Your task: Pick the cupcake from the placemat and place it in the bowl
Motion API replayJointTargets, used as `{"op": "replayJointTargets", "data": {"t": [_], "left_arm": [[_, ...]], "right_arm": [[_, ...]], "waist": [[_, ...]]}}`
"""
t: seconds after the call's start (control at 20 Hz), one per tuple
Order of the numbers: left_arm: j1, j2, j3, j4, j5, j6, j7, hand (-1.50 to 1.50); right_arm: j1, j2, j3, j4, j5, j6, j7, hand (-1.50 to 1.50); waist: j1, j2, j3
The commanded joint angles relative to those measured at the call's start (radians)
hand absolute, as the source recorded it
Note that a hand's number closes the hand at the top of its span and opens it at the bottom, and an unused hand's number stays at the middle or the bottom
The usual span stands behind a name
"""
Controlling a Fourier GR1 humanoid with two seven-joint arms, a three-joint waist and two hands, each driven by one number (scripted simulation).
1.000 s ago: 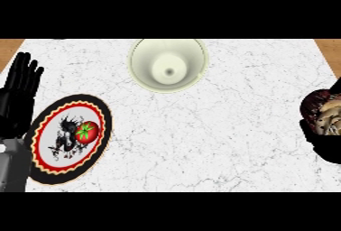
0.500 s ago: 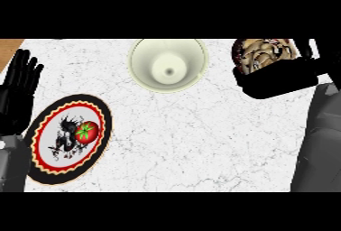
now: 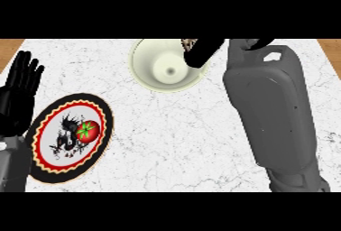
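A single head view looks steeply down from close above the desk (image 3: 173,135), forearms entering from its lower edge.

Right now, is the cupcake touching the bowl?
Cannot tell. In the head view the right hand holds the cupcake over the bowl's far rim, but looking steeply down hides any gap between them.

a white marble counter (image 3: 173,135) veined in grey fills the view, with brown wooden floor (image 3: 13,44) at both upper corners.
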Motion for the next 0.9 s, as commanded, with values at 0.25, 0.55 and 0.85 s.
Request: {"op": "replayJointTargets", "data": {"t": [0.25, 0.55, 0.85], "left_arm": [[-0.067, 0.012, 0.006, 0.06, -0.001, -0.001, 0.006, 0.0], [-0.055, -0.012, -0.016, 0.034, -0.003, 0.001, 0.008, 0.0], [-0.08, 0.011, 0.006, 0.043, 0.009, -0.003, 0.024, 0.0]], "right_arm": [[-0.002, 0.009, 0.145, 0.414, 0.005, -0.331, -0.092, 1.5], [-0.061, 0.01, 0.142, 0.673, -0.005, -0.52, -0.041, 1.5], [-0.077, 0.01, 0.077, 0.808, -0.163, -0.698, -0.174, -1.5]], "waist": [[0.001, 0.003, 0.0], [0.019, 0.007, 0.0], [0.028, 0.011, 0.001]]}}
